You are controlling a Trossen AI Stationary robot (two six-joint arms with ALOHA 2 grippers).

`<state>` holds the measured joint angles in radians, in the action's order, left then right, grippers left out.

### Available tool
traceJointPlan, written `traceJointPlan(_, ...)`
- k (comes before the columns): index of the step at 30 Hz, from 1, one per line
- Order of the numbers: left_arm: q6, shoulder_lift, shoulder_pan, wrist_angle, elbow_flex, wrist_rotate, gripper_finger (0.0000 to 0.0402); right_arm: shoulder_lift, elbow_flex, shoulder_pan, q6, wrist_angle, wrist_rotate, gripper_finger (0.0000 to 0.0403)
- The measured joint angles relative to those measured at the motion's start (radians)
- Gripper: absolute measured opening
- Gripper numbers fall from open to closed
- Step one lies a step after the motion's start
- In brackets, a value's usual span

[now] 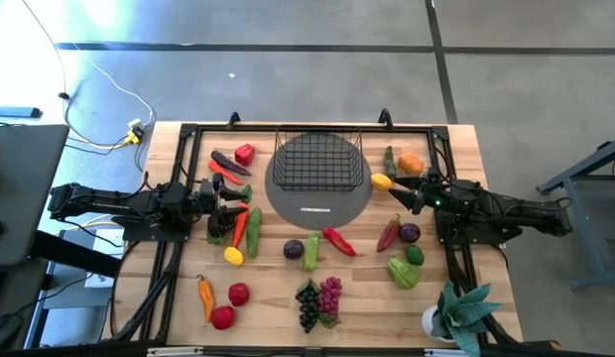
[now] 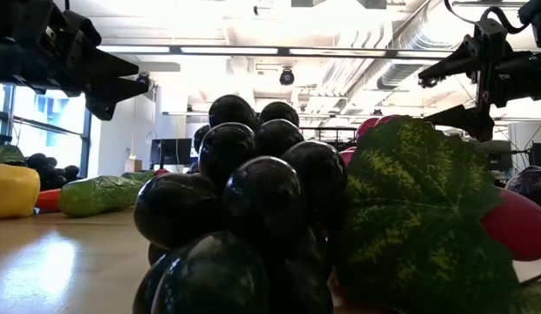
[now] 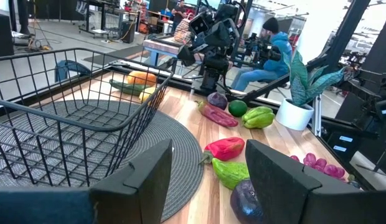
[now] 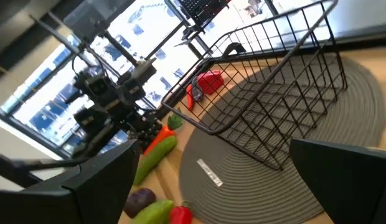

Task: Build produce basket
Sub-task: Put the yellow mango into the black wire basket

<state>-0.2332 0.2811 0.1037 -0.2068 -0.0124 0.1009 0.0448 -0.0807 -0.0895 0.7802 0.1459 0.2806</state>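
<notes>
Left jaws (image 1: pixel 231 211): mine, parked at the counter's left side over the carrot and cucumber, partly open with nothing between them; my left wrist view shows both dark fingers (image 3: pixel 149 180) apart.
Counter (image 1: pixel 268 297): pale wood planks with a black frame along its edges, seen whole only from the high view.
Produce, left (image 1: pixel 245 154): a red pepper, a dark eggplant, a yellow lemon and two red tomatoes, all smooth and glossy, lying loose on the wood.
Basket (image 1: pixel 318 159): black wire mesh, boxy, open on top, standing empty on the mat at the back middle; both wrist views show its grid floor bare.
Mat (image 1: pixel 317 203): grey round disc of coiled rings, its weave plain in the right wrist view.
Grapes (image 1: pixel 307 305): dark shiny balls in a bunch beside a purple bunch at the front edge; the low view is filled by them and a veined green leaf (image 2: pixel 410 218).
Produce, right (image 1: pixel 411 164): orange and green peppers, a lemon, a red chilli, a purple plum.
Right jaws (image 1: pixel 407 193): mine, at the right side near the lemon, wide open and holding nothing.
Plant (image 1: pixel 456 309): green leaves in a white pot, front right corner.
Room: grey concrete floor; the left wrist view shows a seated person (image 3: pixel 268 53) in blue.
</notes>
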Motion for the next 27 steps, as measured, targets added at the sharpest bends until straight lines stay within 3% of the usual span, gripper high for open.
traceJointPlan(13, 0.000, 0.000, 0.000, 0.000, 0.000, 0.000, 0.0195, 0.000, 0.000, -0.002, 0.211, -0.049, 0.009, 0.0399)
traceJointPlan(17, 0.000, 0.000, 0.000, 0.000, 0.000, 0.000, 0.0195, 0.000, -0.002, -0.002, 0.206, -0.127, 0.069, 0.0399)
traceJointPlan(27, 0.000, 0.000, 0.000, 0.000, 0.000, 0.000, 0.0195, 0.018, -0.147, -0.002, 0.117, -0.084, 0.164, 0.0399)
